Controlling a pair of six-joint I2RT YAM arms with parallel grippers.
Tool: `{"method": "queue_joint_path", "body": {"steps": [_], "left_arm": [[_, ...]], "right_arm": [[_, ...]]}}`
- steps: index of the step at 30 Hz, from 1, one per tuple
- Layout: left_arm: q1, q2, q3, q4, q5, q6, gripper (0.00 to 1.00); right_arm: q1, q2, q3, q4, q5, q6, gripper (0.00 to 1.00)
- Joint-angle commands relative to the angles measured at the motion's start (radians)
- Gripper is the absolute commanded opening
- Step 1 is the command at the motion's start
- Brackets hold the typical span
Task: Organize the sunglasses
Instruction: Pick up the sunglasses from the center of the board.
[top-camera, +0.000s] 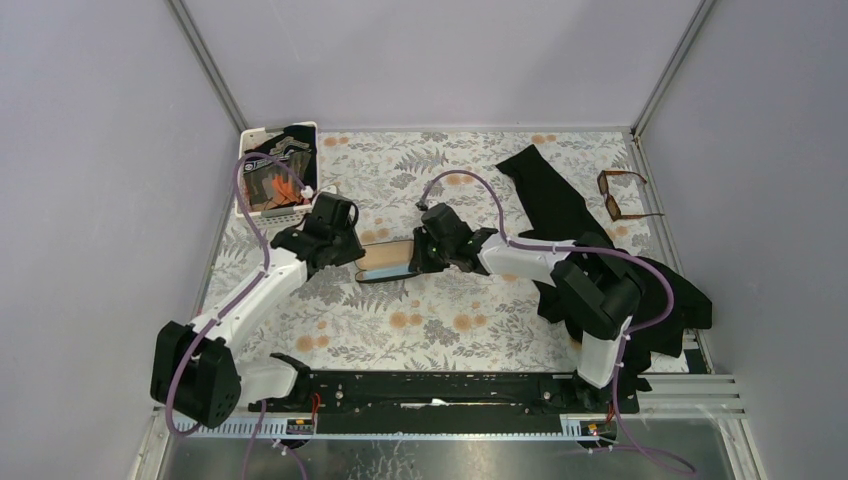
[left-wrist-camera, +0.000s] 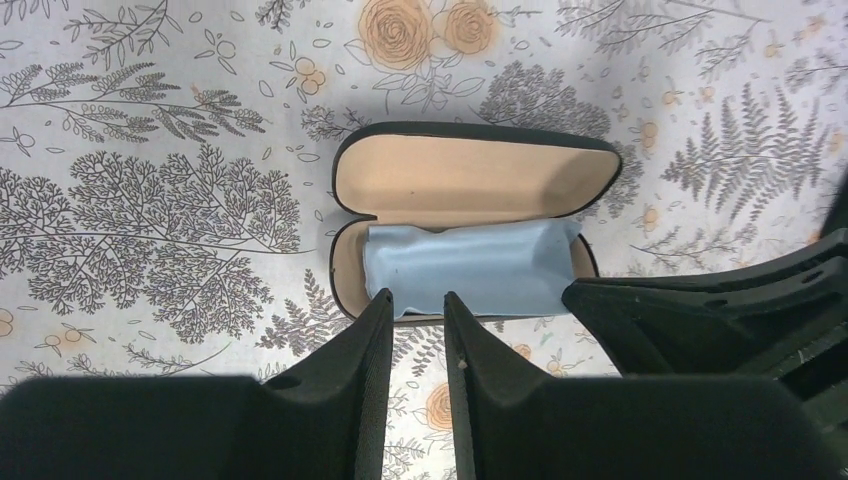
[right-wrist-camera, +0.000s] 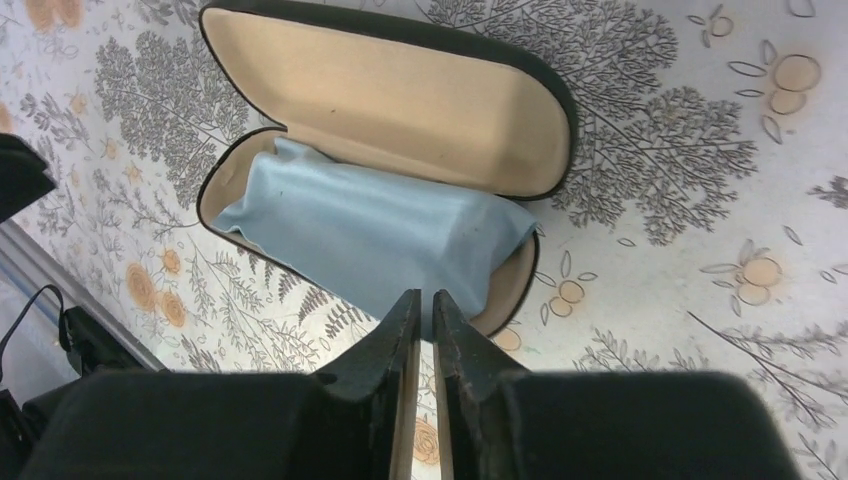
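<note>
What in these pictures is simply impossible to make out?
Top view: the glasses case is hidden at both ends by the left fingers and right fingers.
Right wrist view: whether those right fingers touch the blue cloth; their tips cover the contact.
Top view: the sunglasses are too small for lens detail; neither wrist view shows them.
Top view: what lies in the white tray is too small to name.

- A black glasses case (right-wrist-camera: 400, 110) lies open on the floral-printed worktop (right-wrist-camera: 680, 250), its lid folded back to show a plain beige lining.
- A light-blue cloth (right-wrist-camera: 370, 235) fills the lower half of the case, slightly rumpled, one corner lapping the rim.
- The right end effector (right-wrist-camera: 425, 300) hangs at the cloth's near edge with only a thin slit between its fingers, and is not pinching the fabric.
</note>
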Motion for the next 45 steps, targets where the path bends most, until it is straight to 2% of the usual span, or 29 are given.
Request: {"method": "queue_joint_path", "body": {"steps": [1,5,9,13,14,18,20,25,31,36,45], "left_arm": [[-0.004,-0.043,0.014,0.035,0.01,-0.01,0.3],[-0.005,-0.043,0.01,0.06,0.059,0.004,0.31],[-0.005,-0.061,0.012,0.075,0.078,0.017,0.33],[-0.01,-0.069,0.026,0.089,0.113,0.03,0.37],[-0.014,-0.068,0.027,0.099,0.146,0.032,0.38],[-0.066,-0.051,0.054,0.127,0.197,0.032,0.43],[-0.109,-0.033,0.074,0.136,0.198,0.035,0.45],[-0.176,0.019,0.093,0.17,0.226,0.04,0.48],[-0.182,0.065,0.093,0.182,0.259,0.082,0.49],[-0.182,0.1,0.109,0.177,0.278,0.129,0.5],[-0.182,0.169,0.109,0.213,0.346,0.156,0.5]], "right_arm": [[0.002,-0.104,0.061,-0.075,0.116,-0.055,0.23],[-0.032,-0.193,0.053,-0.114,0.197,-0.078,0.35],[-0.116,-0.313,-0.016,-0.125,0.239,-0.082,0.48],[-0.259,-0.437,-0.094,-0.151,0.261,-0.084,0.52],[-0.292,-0.461,-0.108,-0.16,0.277,-0.089,0.56],[-0.441,-0.498,-0.102,-0.247,0.356,-0.083,0.6],[-0.522,-0.475,-0.061,-0.324,0.419,-0.066,0.61],[-0.689,-0.339,0.084,-0.456,0.519,-0.063,0.71],[-0.868,-0.182,0.204,-0.463,0.531,-0.016,0.73],[-0.957,-0.084,0.286,-0.502,0.617,0.052,0.73],[-1.082,0.04,0.353,-0.504,0.595,0.103,0.73]]}}
